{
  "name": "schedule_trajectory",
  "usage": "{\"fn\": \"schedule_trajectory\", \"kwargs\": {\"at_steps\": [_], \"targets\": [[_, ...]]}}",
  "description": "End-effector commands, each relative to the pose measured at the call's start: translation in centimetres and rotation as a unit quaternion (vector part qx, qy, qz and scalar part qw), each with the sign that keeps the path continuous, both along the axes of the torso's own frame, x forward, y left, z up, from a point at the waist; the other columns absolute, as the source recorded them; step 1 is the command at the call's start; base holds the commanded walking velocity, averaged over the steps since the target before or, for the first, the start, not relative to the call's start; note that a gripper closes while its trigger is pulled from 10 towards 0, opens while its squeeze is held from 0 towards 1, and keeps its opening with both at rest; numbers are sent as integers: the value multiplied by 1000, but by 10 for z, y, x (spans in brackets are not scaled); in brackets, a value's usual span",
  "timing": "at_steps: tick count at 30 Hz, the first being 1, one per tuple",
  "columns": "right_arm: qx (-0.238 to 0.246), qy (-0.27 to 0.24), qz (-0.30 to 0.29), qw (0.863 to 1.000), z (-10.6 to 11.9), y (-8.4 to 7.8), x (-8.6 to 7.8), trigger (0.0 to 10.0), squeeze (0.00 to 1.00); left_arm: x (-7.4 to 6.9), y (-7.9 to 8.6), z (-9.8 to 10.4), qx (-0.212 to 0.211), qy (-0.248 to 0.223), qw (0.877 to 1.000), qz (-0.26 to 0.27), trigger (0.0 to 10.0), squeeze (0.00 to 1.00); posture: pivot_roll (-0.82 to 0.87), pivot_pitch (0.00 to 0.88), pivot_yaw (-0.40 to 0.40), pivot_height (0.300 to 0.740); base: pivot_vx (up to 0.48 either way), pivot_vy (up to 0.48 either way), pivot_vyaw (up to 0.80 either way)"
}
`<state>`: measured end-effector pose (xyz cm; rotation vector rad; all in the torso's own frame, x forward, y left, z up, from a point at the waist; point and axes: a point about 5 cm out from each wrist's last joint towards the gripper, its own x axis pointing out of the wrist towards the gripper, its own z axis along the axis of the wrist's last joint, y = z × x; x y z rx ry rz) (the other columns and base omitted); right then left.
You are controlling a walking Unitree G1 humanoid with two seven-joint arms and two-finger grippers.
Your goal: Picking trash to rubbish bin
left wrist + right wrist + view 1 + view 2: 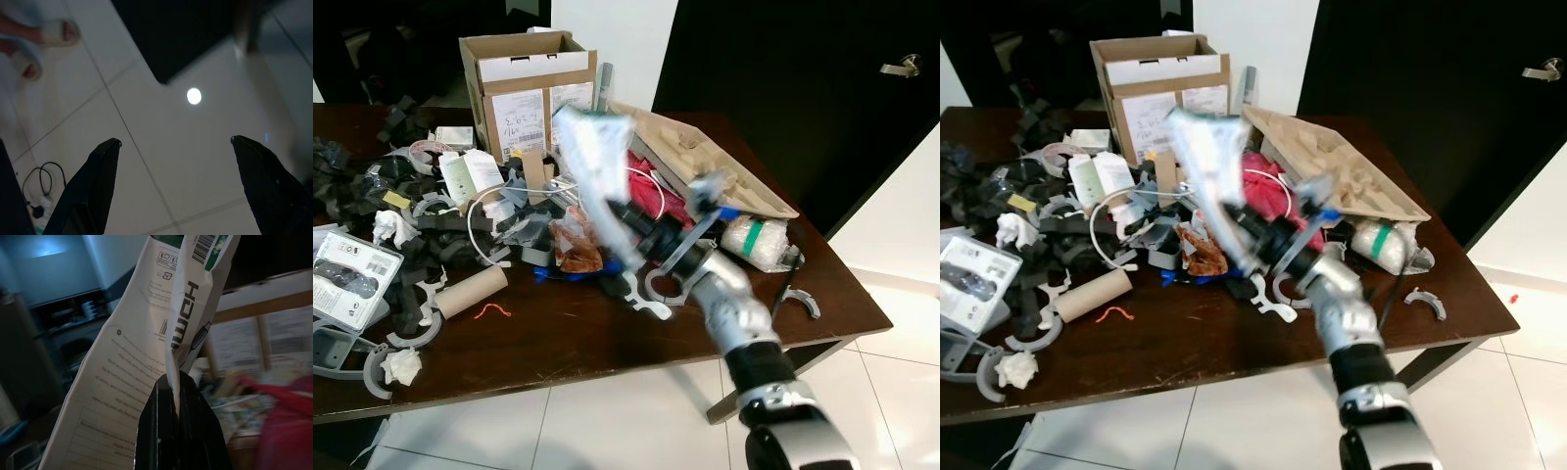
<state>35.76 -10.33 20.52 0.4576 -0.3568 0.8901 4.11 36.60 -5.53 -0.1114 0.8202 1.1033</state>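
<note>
**White HDMI packet clamped above the cluttered table**

White plastic packaging (146,347) is pinched between the two black fingers of the right gripper (177,396), which are closed tight on its lower end. Large black letters reading "HDMI" run lengthwise along it beside a drawing of a cable, with barcodes, fine print and a green band near its far end. In the head views the packet (592,166) is lifted clear of the brown wooden table (568,343), above the heap of scraps, its long axis rising from the gripper (628,227) up and toward the cardboard box (524,83) at the table's back, tilted rather than upright. That box bears white printed labels too small to read. The left gripper (176,144) hangs over pale floor tiles, fingers spread wide with nothing between them.
</note>
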Motion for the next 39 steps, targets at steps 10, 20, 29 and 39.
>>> {"fn": "schedule_trajectory", "kwargs": {"at_steps": [10, 20, 29, 39], "targets": [[136, 36, -186, 972, 24, -101, 23, 0, 0, -3, 64, 63, 181, -83, 975, 101, 10000, 0, 244, 112, -115, 740, 0, 0, 0], [173, 29, -206, 963, 31, -124, 23, 0, 0, -10, 77, 86, 259, -109, 949, 145, 10000, 0, 253, 103, -117, 740, 0, 0, 0], [230, 8, -138, 963, 41, -117, 22, 0, 0, 11, 97, 144, 376, -175, 903, 108, 10000, 0, 277, 105, -121, 740, 0, 0, 0], [226, 34, -262, 938, 37, -140, 28, 0, 0, 57, 95, 202, 446, -245, 860, 22, 10000, 0, 280, 110, -119, 740, 0, 0, 0]]}}
